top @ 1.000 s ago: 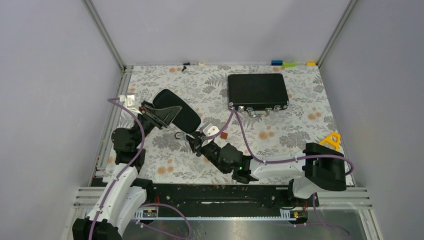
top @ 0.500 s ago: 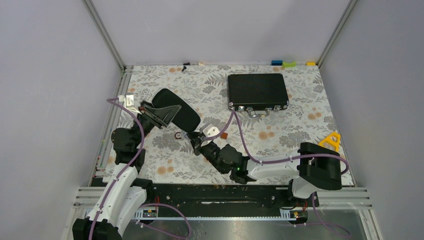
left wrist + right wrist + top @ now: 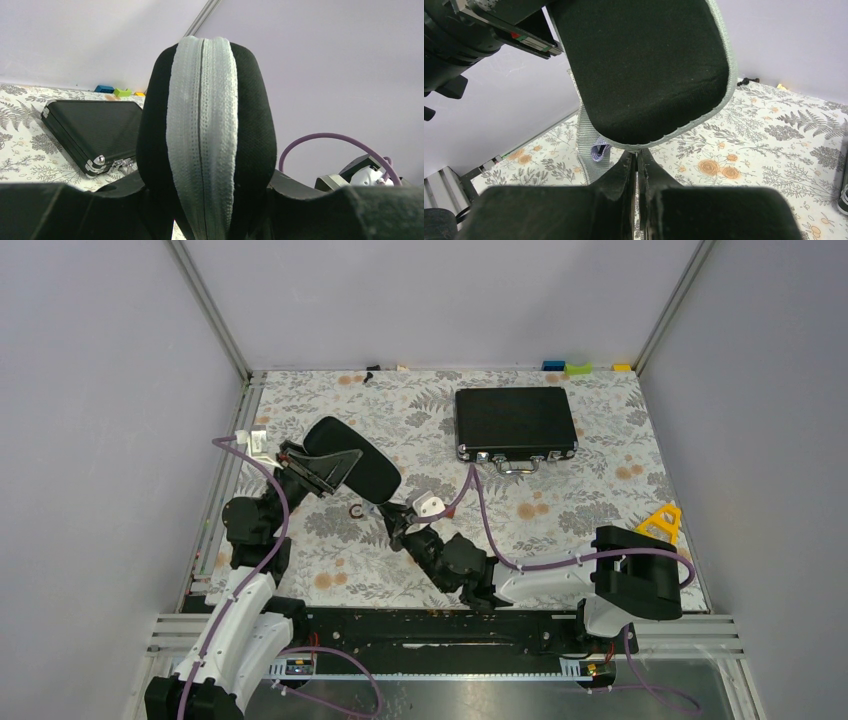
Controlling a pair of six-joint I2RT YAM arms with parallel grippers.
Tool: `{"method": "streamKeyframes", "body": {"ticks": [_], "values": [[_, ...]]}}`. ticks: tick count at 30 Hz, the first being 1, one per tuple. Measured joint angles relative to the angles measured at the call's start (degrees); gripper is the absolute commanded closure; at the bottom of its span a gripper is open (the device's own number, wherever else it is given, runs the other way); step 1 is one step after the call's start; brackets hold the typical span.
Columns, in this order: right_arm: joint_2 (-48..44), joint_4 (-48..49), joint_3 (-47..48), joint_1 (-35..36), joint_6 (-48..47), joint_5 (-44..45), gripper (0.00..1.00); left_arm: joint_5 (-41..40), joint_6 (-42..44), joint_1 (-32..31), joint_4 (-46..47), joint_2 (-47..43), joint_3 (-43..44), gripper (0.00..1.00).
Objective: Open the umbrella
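While my left pincer [image 3: 322, 470] is clamping the black case [image 3: 358, 466] aloft, my right pincer [image 3: 638, 160] has rolled over and is sitting pinched together right under it. The umbrella [image 3: 599, 148] is just peeking from the gap, so it's still needing pulling out.

Rolled at the wrist and eased slightly left, bringing the right tool [image 3: 389, 518], as far as can be told, a touch nearer the black case [image 3: 355, 462].
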Motion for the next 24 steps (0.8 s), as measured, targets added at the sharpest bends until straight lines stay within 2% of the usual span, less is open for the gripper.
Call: {"method": "streamKeyframes", "body": {"ticks": [13, 24], "values": [[-1.4, 1.1, -2.6, 0.0, 1.5, 1.7, 1.00, 1.0, 1.1, -0.1, -0.7, 0.0, 0.0, 1.00], [-6.2, -5.4, -3.4, -1.6, 1.7, 0.3, 1.00, 1.7, 1.1, -0.4, -0.7, 0.0, 0.0, 1.00]]}}
